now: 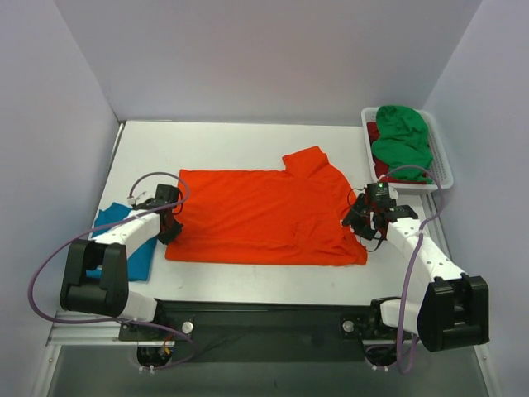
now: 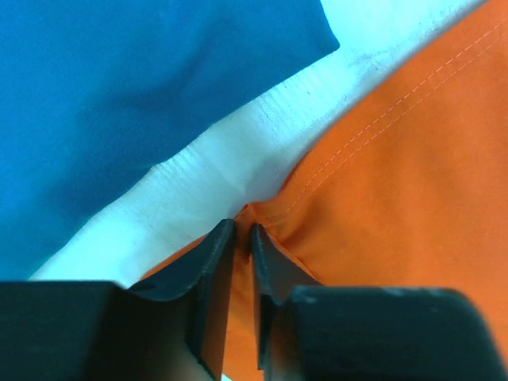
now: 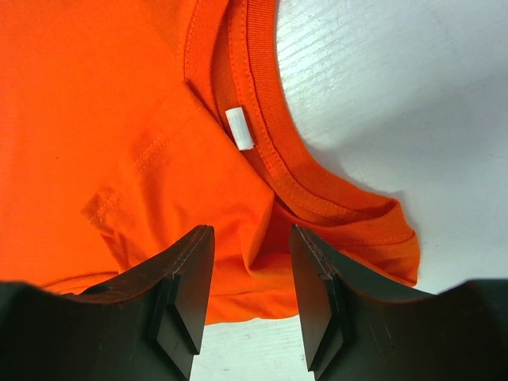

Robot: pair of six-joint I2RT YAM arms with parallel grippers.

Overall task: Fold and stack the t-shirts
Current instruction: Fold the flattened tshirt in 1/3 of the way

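- Left gripper (image 2: 236, 238): we see jaws nearly closed, pinching the orange t-shirt (image 1: 264, 215) at its left hem.
- Right gripper (image 3: 251, 274): jaws open over the collar (image 3: 274, 171).
- Orange shirt lies flat mid-table; teal t-shirt (image 1: 124, 240) folded left; green t-shirt (image 1: 402, 136) in basket (image 1: 442, 161).

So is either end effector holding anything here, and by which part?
The left end effector pinches the orange t-shirt at its hem-end corner. The right end effector stands open over the collar end, holding nothing.
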